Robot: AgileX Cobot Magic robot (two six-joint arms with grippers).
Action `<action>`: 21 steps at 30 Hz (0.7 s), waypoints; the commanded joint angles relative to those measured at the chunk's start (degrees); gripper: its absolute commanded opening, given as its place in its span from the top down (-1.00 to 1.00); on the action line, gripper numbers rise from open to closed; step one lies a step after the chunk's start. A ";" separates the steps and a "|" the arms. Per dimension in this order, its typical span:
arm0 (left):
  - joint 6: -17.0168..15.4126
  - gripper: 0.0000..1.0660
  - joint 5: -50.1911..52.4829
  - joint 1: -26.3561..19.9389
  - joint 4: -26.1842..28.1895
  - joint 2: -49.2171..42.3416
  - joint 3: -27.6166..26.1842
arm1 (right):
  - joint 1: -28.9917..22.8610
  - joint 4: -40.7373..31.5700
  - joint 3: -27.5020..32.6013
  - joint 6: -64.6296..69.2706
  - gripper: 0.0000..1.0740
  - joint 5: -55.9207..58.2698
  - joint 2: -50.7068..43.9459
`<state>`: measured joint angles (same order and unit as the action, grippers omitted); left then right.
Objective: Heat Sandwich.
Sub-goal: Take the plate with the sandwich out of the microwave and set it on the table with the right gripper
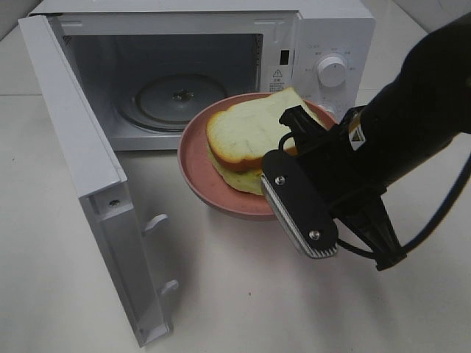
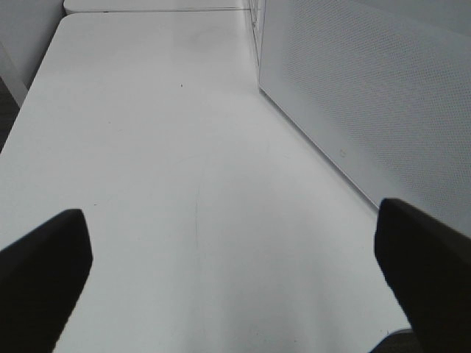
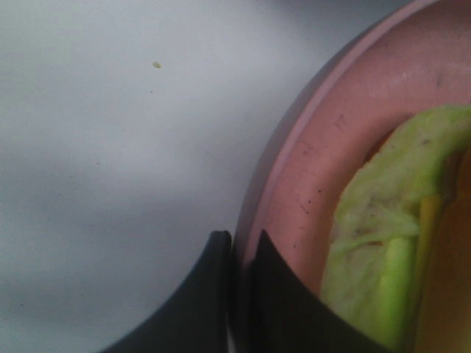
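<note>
Gripping the rim of the pink plate (image 1: 197, 170), the right end effector (image 3: 239, 254) has its two dark fingers closed on the plate's edge, one finger outside the rim and one inside, as the right wrist view shows at close range. The sandwich (image 1: 250, 136) lies on the plate: a slice of pale yellow bread with a browned crust on top, a greenish leaf layer showing beneath it at the near side, and a thin orange strip visible in the right wrist view beside the leaf. In the exterior high view the plate sits just in front of the open cavity of the white microwave (image 1: 324, 29), its far edge overlapping the cavity mouth; whether the plate rests on the surface (image 1: 235, 294) or is held slightly above it cannot be told. Microwave door (image 1: 88, 176) is swung fully open to the left, standing out toward the near side. Glass turntable (image 1: 173, 99) is visible inside the cavity, bare. Control knob (image 1: 333, 71) is on the right-hand panel. The right arm enters from the right, black, with a ribbed silver-edged finger housing over the plate's right near edge. Left end effector (image 2: 235, 257): fingers spread wide apart, nothing between them, only white surface below and a perforated white panel (image 2: 368, 110) to one side.
</note>
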<state>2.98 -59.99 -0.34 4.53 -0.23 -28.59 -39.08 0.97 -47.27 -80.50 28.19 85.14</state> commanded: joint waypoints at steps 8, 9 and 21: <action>-0.23 -0.87 0.63 -0.23 0.34 -0.69 0.34 | 0.06 0.06 7.10 3.72 1.00 -1.60 -7.56; -0.23 -0.87 0.63 -0.23 0.34 -0.69 0.34 | 0.06 0.06 7.79 3.72 1.00 -1.60 -8.31; -0.23 -0.87 0.63 -0.23 0.34 -0.69 0.34 | 0.06 1.49 14.73 11.40 1.00 -1.15 -16.50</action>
<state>2.98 -59.99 -0.34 4.53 -0.23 -28.59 -39.08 1.78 -32.54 -69.73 28.25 69.50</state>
